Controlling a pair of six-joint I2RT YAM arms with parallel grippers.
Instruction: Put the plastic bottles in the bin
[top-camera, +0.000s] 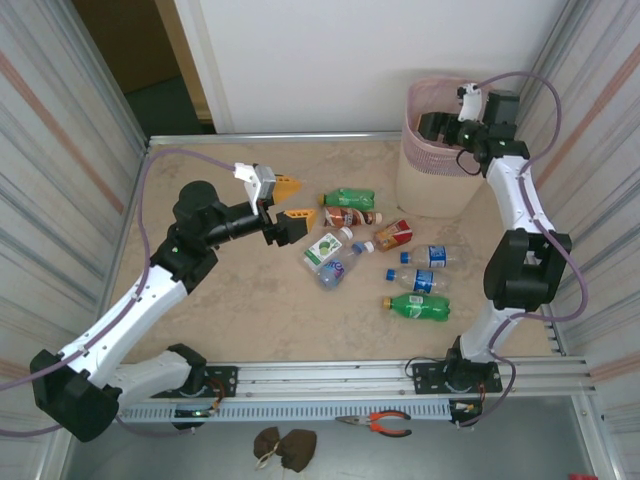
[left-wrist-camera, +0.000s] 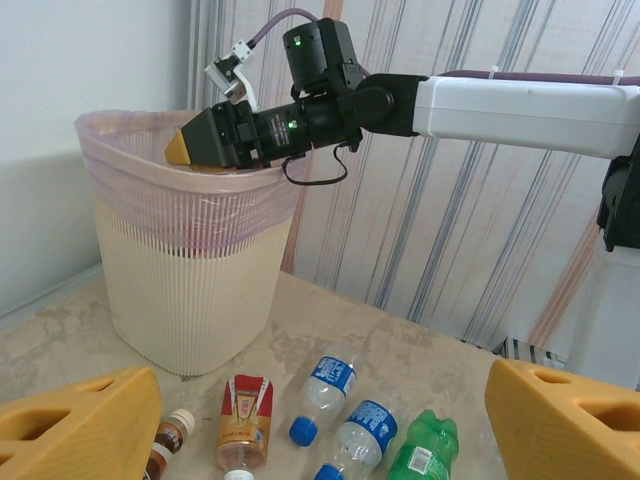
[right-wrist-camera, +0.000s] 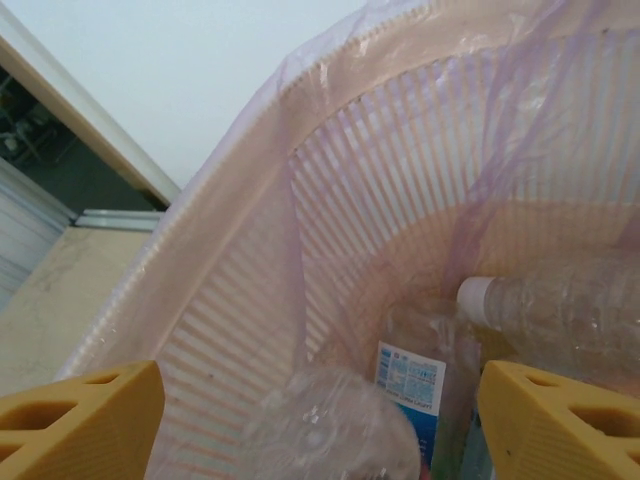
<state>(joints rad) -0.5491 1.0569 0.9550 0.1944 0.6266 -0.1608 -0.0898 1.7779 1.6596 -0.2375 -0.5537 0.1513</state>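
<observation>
Right gripper (top-camera: 437, 125): jaws wide. Its fingers (right-wrist-camera: 80, 420) stand clear on both sides of a clear bottle (right-wrist-camera: 325, 430) that sits below them inside the bin (right-wrist-camera: 300, 220). Nothing is clamped, so I read this as a drop, done or nearly done. Also in the bin, against the thin purple liner (right-wrist-camera: 480, 160): a white-capped bottle (right-wrist-camera: 560, 310) and a blue-and-white-label bottle (right-wrist-camera: 410, 380).

Left gripper (top-camera: 293, 200): jaws wide, empty. It hovers over the table (top-camera: 230, 300) well left of the bin, pointing at the loose pile.

Eight bottles on the table, all lying flat, left of the bin and nearer the arm bases than it:
- red-label bottle (top-camera: 393, 234): closest to the bin's base
- two blue-label bottles (top-camera: 430, 256) (top-camera: 420, 280): side by side, on the bin's near side
- green soda bottle (top-camera: 415, 307): further out on the bin's near side
- green-capped bottle (top-camera: 350, 197) and brown bottle (top-camera: 352, 216): just beside each other, left of the bin
- green-label bottle (top-camera: 325, 248) and blue-tinted bottle (top-camera: 335, 270): farthest left, apparently touching

Handling (judgement): small PET bottles, light and thin-walled. They will dent under squeeze, and being slick and round they will roll if nudged. Can't tell which of them hold liquid; the brown one might, so expect it to be heavier. Grip across the body at the label band, jaws square to the long axis. Avoid the neck and cap, which are narrow and will pivot in the grip. Green-capped or brown is the left gripper's nearest pick.
</observation>
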